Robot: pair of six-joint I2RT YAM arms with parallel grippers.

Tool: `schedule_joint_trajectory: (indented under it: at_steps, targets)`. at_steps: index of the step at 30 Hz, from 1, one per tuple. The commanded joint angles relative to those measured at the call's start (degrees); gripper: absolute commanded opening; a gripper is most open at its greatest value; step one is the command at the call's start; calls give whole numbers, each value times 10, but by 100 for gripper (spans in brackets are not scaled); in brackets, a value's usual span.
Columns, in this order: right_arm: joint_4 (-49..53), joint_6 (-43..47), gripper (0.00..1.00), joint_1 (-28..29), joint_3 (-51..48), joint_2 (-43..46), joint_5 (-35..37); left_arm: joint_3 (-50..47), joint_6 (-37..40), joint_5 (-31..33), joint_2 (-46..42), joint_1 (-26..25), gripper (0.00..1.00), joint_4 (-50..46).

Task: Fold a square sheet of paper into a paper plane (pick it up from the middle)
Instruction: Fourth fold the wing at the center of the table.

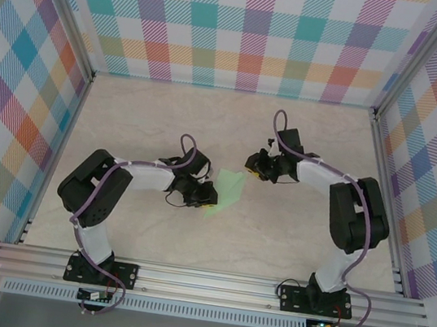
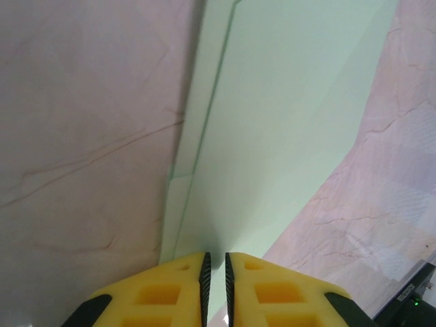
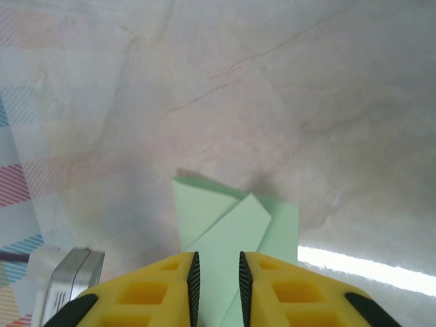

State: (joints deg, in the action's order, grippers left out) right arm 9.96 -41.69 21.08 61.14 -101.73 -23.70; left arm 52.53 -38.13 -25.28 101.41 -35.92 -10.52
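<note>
paper (image 1: 229, 188) | between left hand (image 2: 216, 262) and right hand (image 3: 216, 262) | ends inside both

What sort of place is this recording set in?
Most likely a purpose-built robot test cell, not a home or workshop. A marble-look tabletop is boxed in by plaid backdrop panels on three sides. The left arm and right arm are bolted to aluminium rails at its near edge.

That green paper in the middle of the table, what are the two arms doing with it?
The sheet of paper is partway to becoming a paper plane: it is already creased into a narrower, layered shape. The robot's left fingers sit nearly together at one end of it. The right fingers stand slightly apart around the opposite end, where folded flaps overlap. Whether the left ones are actually pinching it is hard to tell.
</note>
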Motion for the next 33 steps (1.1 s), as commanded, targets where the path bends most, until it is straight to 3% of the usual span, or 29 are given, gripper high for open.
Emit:
schedule_joint_trajectory:
  at_steps: [1,11,33]
  targets:
    - [15,-15,28,0,-47,37,-25,22,6,34,-32,-3,20,-88]
    - [-12,-58,37,26,-127,74,-41,71,41,104,-46,1,30,-148]
    - [-55,-93,41,65,-104,-1,-52,115,59,101,36,2,31,-155]
